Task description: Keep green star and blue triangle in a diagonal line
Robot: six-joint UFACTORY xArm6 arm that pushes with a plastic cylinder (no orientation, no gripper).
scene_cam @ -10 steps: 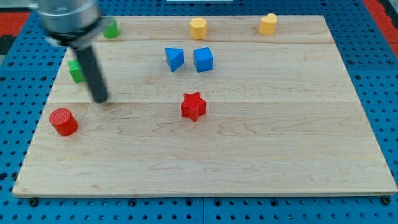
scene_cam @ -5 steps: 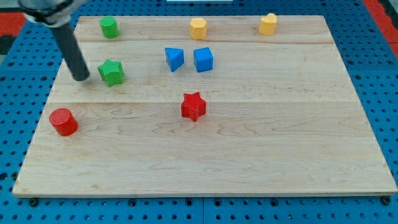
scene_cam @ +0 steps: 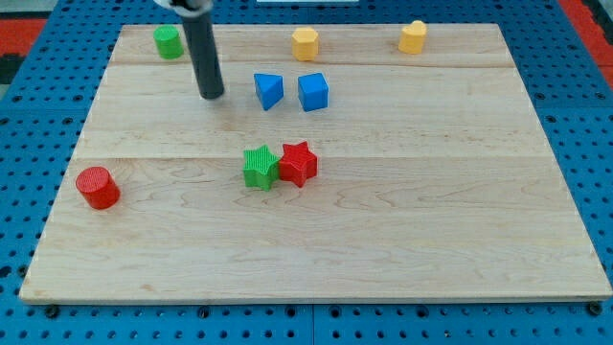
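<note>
Rod and my tip (scene_cam: 212, 96) are seen near the view's upper left; no jaws are carried, so nothing is pinched, and the bare tip is set on the wooden board (scene_cam: 431, 230) apart from every block. Just to the view's right of the tip, with a small gap between, the blue triangle (scene_cam: 269, 90) is found, and the blue cube (scene_cam: 313, 92) is placed just beside that triangle on its right.

Below and to the right of the tip, well apart from it, the green star (scene_cam: 260, 168) is located near the middle of the board. It is pressed against the red star (scene_cam: 298, 164), which lies on its right side. The green star is thus positioned almost directly under the blue triangle, only slightly to the view's left of it.

Up and to the left of the tip, a green cylinder is seen at the board's top edge. Two yellow blocks (scene_cam: 305, 43) (scene_cam: 413, 37) are set along the same top edge further right. A red cylinder (scene_cam: 98, 187) is placed near the board's left edge.
</note>
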